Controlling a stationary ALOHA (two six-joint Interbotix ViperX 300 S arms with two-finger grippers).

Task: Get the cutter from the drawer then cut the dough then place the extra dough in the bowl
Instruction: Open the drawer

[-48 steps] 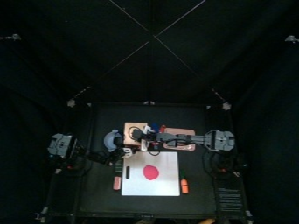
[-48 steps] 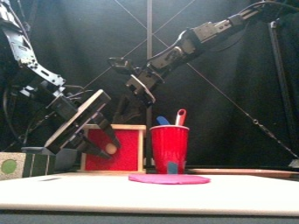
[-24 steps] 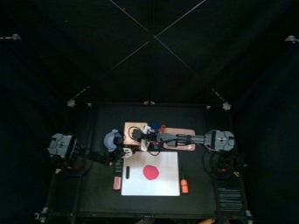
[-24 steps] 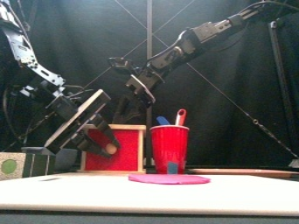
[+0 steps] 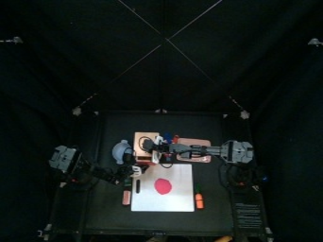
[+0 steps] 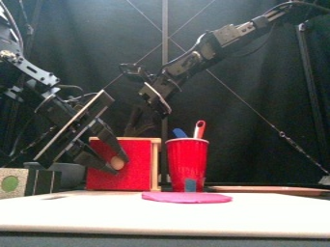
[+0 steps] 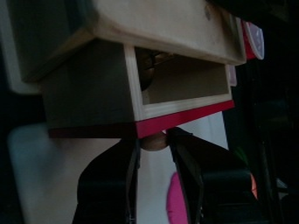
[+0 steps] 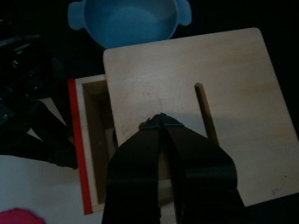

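**Stock at the tabletop: drawer open, dough uncut**

- Wooden box [image 8: 187, 96]: one, at the back of the tabletop [image 5: 108, 213]. Its single drawer stands open.
- Red drawer front [image 6: 139, 169]: one, with one knob [image 6: 119, 164].
- Left gripper [image 7: 156, 144]: narrow, clamped on the knob.
- Right gripper [image 8: 158, 122]: jaws closed together, tips on the box top.
- Cutter: one dim shape [image 7: 149, 61] at the drawer's back, and I cannot tell whether it is the cutter.
- Cutting board [image 5: 177, 200]: one, white, in front of the box.
- Dough [image 5: 163, 184]: one red disc, whole, on the board.
- Bowl [image 8: 126, 22]: one, blue-grey, beside the box.
- Red cup [image 6: 187, 162]: one, holding two knives: one blue knife [image 6: 179, 133] and one red knife [image 6: 199, 127].
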